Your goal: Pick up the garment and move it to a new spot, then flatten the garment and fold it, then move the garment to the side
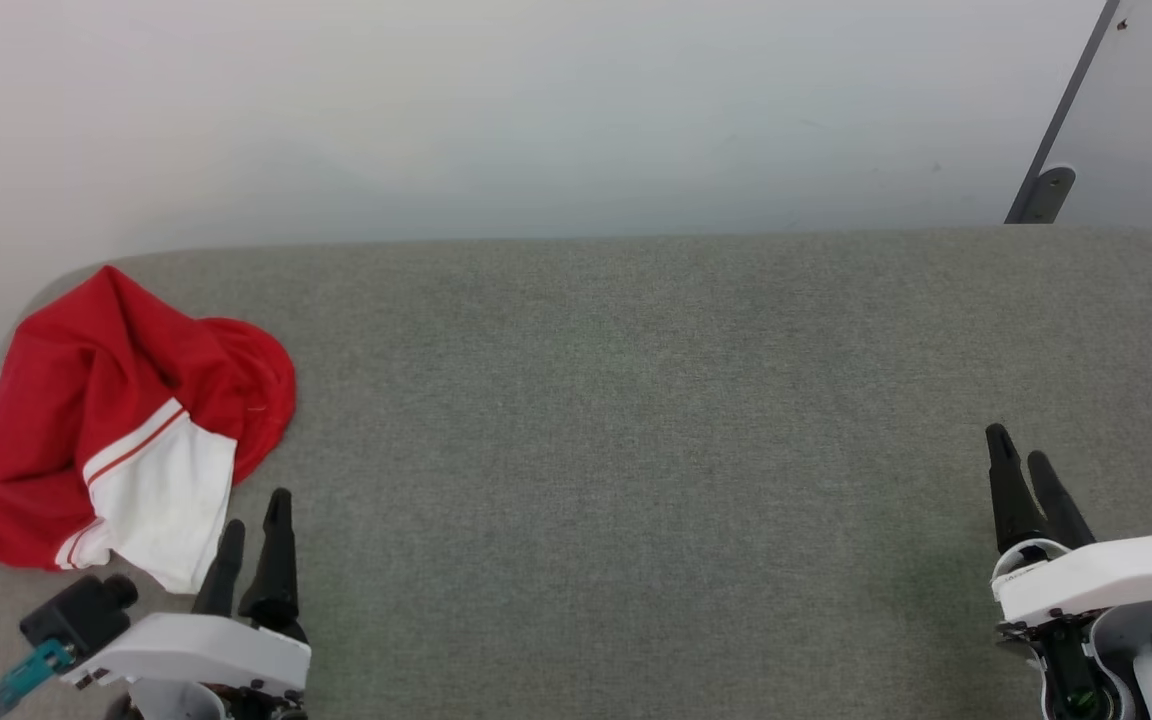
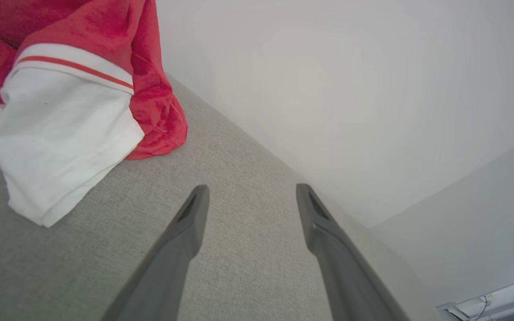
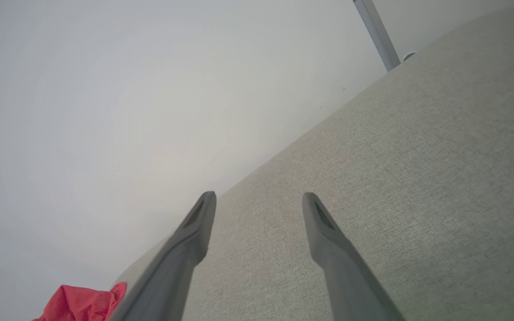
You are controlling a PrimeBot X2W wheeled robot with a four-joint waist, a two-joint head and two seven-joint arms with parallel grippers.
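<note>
The garment [image 1: 106,400] lies crumpled at the far left of the grey table, bright red with a white cuff panel edged by a thin red stripe toward me. My left gripper [image 1: 256,512] is open just right of that white panel, close to it but apart, with nothing between its fingers. In the left wrist view the garment [image 2: 69,102] fills the upper left, and the left gripper [image 2: 250,189] points past its right edge. My right gripper [image 1: 1018,442] is open and empty at the lower right, far from the cloth. The right wrist view catches a red corner of the garment [image 3: 83,303] beside the right gripper [image 3: 259,196].
The grey fabric-covered table [image 1: 636,450] stretches wide between the two grippers. A pale wall [image 1: 536,110] rises behind its far edge. A dark slanted post with a bracket [image 1: 1041,195] stands at the back right.
</note>
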